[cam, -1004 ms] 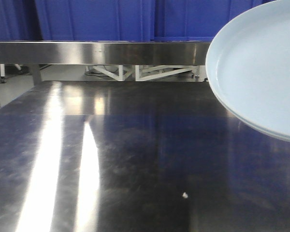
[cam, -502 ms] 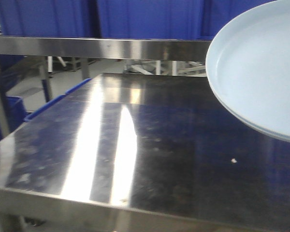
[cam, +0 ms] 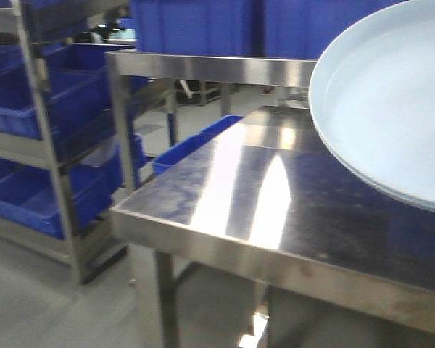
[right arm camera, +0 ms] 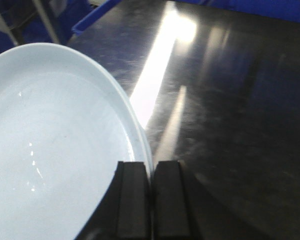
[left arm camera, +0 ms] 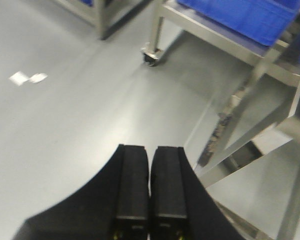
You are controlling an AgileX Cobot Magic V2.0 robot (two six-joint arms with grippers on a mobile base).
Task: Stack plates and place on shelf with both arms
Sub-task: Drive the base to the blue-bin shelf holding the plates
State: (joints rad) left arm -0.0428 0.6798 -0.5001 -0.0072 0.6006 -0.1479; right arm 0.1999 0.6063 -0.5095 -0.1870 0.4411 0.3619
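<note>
Two pale bluish-white plates (cam: 391,101), stacked one in the other, hang tilted at the right of the front view, above the dark steel tabletop (cam: 290,210). In the right wrist view the plates (right arm camera: 55,145) fill the left side. My right gripper (right arm camera: 151,167) is shut on their rim, one finger inside and one outside. The shelf's long brushed steel front rail (cam: 217,69) runs behind the tabletop, right up to the plates' left edge, where they hide it. My left gripper (left arm camera: 150,150) is shut on nothing and hangs over the grey floor.
A steel rack (cam: 54,156) holding blue crates (cam: 36,196) stands at the left. The table's near corner (cam: 123,214) juts out over the floor. Under my left gripper are a caster wheel (left arm camera: 152,55), slanting steel frame legs (left arm camera: 250,125) and a blue crate (left arm camera: 240,15).
The front view has swung left: table and rail slid to the right, and the rack with blue crates came into view. The plates keep their place in the frame.
</note>
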